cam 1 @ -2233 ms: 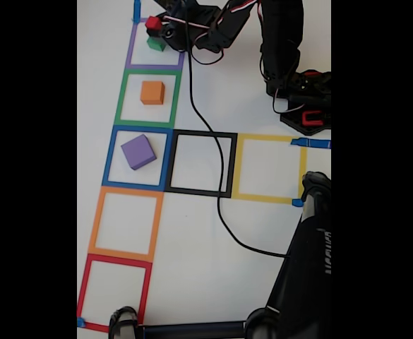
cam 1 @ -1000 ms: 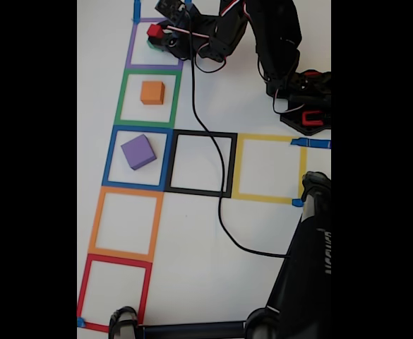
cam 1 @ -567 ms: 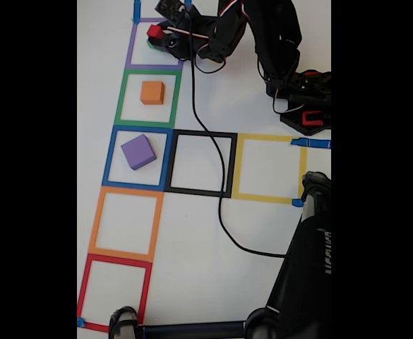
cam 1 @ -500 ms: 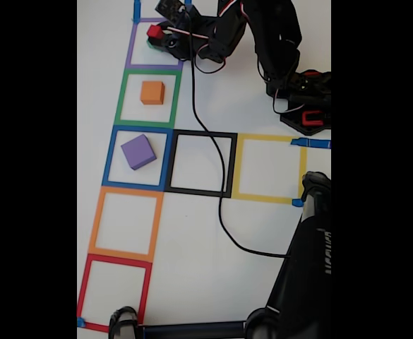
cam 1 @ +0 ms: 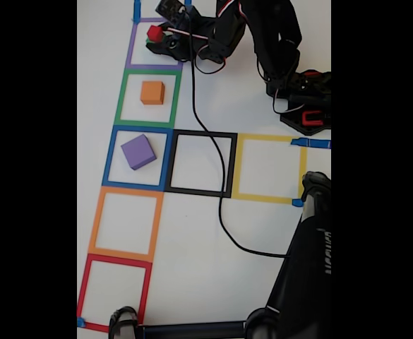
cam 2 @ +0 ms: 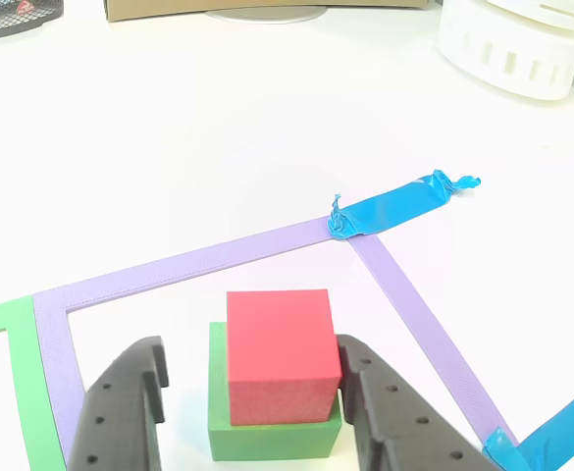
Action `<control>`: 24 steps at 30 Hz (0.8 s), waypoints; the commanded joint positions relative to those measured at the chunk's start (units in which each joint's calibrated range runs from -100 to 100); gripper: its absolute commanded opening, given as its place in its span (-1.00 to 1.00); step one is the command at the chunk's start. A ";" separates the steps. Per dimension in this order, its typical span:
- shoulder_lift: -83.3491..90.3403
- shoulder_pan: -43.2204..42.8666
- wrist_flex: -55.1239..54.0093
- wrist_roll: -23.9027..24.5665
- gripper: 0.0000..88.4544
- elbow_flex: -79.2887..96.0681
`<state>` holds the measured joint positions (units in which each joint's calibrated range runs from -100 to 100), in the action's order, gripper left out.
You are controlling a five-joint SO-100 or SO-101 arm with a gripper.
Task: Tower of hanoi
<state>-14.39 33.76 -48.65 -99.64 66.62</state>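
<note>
Red cube [cam 2: 279, 353] has come down onto the green one [cam 2: 270, 432] inside the purple square [cam 2: 188, 265] over the last couple seconds — jaws spread either side now, gripping nothing. Looks like that stacking move's done.

No text, label or number could be read anywhere; the print on the black stand [cam 1: 312, 261] was too blurred.
</note>
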 commanded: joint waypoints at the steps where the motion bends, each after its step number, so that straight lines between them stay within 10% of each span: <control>1: 1.11 0.27 -1.15 -0.36 -0.57 -1.80; 13: 15.48 1.33 9.62 -0.36 -0.60 1.83; 24: 46.33 0.47 45.73 -0.36 -0.91 1.38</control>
<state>20.64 35.28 -14.63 -100.00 70.61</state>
